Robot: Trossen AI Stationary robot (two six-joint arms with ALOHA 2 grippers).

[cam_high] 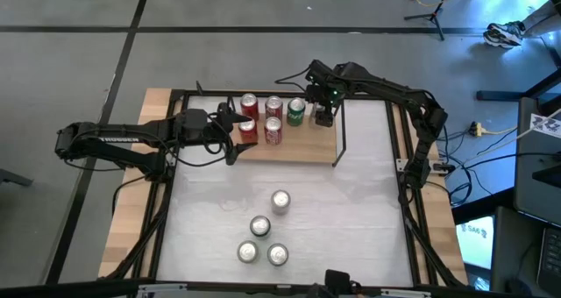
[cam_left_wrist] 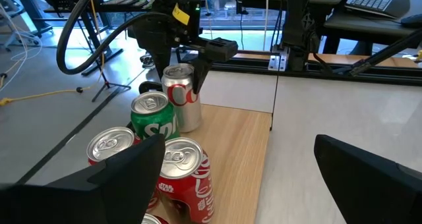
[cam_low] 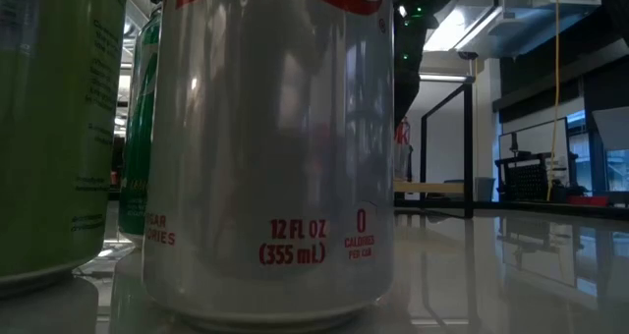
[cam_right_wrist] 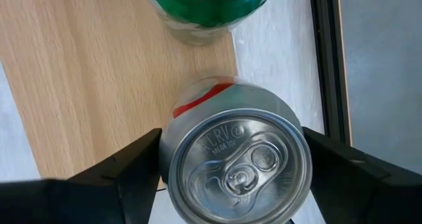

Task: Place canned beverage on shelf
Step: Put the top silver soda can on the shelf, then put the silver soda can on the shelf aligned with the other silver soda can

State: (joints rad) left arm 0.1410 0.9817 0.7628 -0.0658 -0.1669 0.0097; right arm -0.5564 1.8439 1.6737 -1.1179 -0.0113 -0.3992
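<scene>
You had the right gripper [cam_right_wrist: 231, 174] clamped on the silver can [cam_right_wrist: 234, 161] at the shelf's [cam_high: 307, 149] far corner, just beside the green can [cam_high: 296, 111]. It looked, from the poor angle, barely over the board's edge, so you needed to set it squarely on wood before releasing. Your left gripper [cam_left_wrist: 231, 178] waited spread wide, empty, at the opposite end near the red cans [cam_high: 260, 120].

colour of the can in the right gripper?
Silver can with red lettering, in the right gripper; clearest in left wrist view.
</scene>
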